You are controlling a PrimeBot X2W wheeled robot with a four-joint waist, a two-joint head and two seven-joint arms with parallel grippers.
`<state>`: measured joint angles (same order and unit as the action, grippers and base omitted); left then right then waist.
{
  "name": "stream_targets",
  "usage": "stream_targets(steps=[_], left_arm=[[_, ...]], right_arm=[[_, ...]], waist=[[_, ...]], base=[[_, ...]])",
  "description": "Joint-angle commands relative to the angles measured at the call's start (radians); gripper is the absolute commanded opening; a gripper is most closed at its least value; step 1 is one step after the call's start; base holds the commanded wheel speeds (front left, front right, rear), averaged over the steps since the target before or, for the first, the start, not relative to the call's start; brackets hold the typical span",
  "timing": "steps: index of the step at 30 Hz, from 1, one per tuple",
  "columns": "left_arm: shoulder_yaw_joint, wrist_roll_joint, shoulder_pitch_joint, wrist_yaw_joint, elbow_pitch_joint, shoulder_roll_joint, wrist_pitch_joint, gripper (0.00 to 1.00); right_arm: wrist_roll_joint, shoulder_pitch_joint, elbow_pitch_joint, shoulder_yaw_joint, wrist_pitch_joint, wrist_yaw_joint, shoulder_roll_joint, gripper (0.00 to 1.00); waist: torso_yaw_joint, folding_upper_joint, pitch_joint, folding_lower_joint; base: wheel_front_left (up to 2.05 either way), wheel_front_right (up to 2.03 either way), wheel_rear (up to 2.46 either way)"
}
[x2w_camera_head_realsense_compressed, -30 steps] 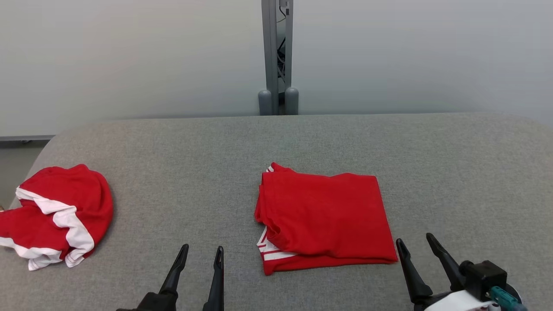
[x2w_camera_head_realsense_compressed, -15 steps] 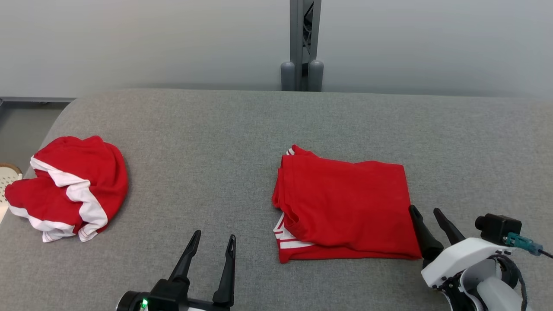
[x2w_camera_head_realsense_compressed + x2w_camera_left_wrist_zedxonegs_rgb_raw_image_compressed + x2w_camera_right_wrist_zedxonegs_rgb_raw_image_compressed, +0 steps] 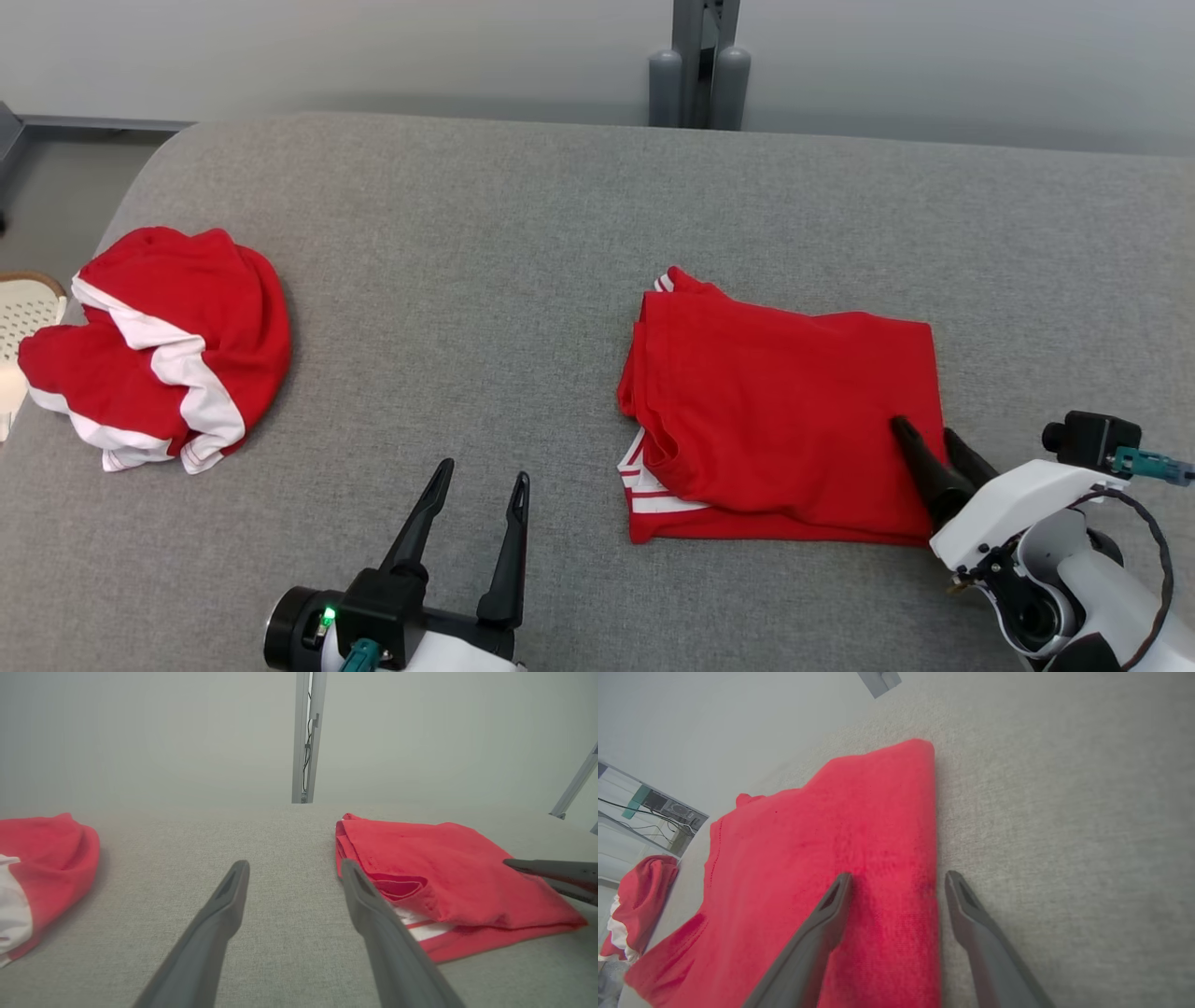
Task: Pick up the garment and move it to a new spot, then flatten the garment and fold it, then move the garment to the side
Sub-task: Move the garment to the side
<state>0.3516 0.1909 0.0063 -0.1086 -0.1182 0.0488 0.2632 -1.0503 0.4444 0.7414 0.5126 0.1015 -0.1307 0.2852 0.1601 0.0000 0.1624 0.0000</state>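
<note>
**Right jaws spread across the folded shirt's edge**

The right jaws are released and hold nothing. One finger [image 3: 826, 919] lies over the red cloth and the other [image 3: 966, 910] over bare grey fabric just beside it, so the right-hand edge of the folded red T-shirt [image 3: 784, 401] runs between them. Whether the tips press on the cloth or hang just above it cannot be told.

The shirt is a neat rectangle on the grey fabric-covered worktop [image 3: 467, 280], reaching away from the right jaws toward the left jaws. The folding looks done, so the step left is probably the move to the side.

The shirt should handle as light, limp knit with no stiffness, and its stacked layers are free to slide on one another. The edge between the right jaws looks like a clean fold. The near edge shows loose layers and white-striped hems [image 3: 653, 499]. A grip would best take the whole stack at that fold, with one finger worked beneath it. Pinching only the top layer would likely peel the fold open.

The left jaws are also parted and empty. Their fingers [image 3: 425, 513] are over bare worktop, with the shirt's striped corner just to their right.

Well off to their left lies a crumpled red-and-white garment [image 3: 177, 345]. A grey post [image 3: 698, 56] stands beyond the worktop's far edge.
</note>
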Motion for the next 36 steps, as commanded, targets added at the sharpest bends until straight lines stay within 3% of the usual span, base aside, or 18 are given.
stream_targets(steps=[1, 8, 10, 12, 13, 22, 36], left_arm=[[0.0, 0.003, -0.019, -0.005, -0.003, 0.004, 0.002, 1.0], [-0.001, -0.001, -0.036, -0.013, -0.008, 0.004, 0.002, 1.0], [0.001, -0.003, -0.038, -0.013, -0.009, 0.004, 0.002, 1.0], [0.003, -0.004, -0.039, -0.012, -0.01, 0.004, 0.002, 1.0], [0.004, -0.004, -0.041, -0.012, -0.01, 0.004, 0.002, 1.0], [0.003, -0.003, -0.045, -0.012, -0.015, 0.004, 0.002, 1.0], [0.005, -0.02, -0.082, -0.008, 0.042, 0.004, 0.002, 1.0]], right_arm=[[-0.018, 0.01, -0.004, 0.011, -0.009, 0.0, 0.011, 1.0], [-0.111, 0.02, -0.023, 0.079, 0.006, 0.0, 0.033, 0.99], [-0.132, 0.024, -0.021, 0.092, 0.012, 0.0, 0.045, 0.47], [-0.15, 0.03, -0.022, 0.105, 0.02, 0.0, 0.054, 0.07], [-0.159, 0.033, -0.022, 0.112, 0.024, 0.0, 0.059, 0.0], [-0.191, 0.054, -0.023, 0.174, 0.062, 0.0, 0.1, 0.0], [-0.035, 0.205, 0.016, 0.309, 0.161, 0.0, 0.153, 0.0]], waist=[[0.006, 0.0, 0.008, 0.0], [0.004, 0.0, 0.019, 0.0], [0.001, 0.0, 0.019, 0.0], [0.0, 0.0, 0.019, 0.0], [0.0, 0.0, 0.02, 0.0], [0.004, 0.0, 0.025, 0.0], [-0.045, 0.0, 0.087, 0.0]], base=[[0.0, 0.0, 0.0], [0.0, 0.0, 0.0], [0.0, 0.0, 0.0], [0.0, 0.0, 0.0], [0.0, 0.0, 0.0], [0.0, 0.0, 0.0], [0.0, 0.0, 0.0]])
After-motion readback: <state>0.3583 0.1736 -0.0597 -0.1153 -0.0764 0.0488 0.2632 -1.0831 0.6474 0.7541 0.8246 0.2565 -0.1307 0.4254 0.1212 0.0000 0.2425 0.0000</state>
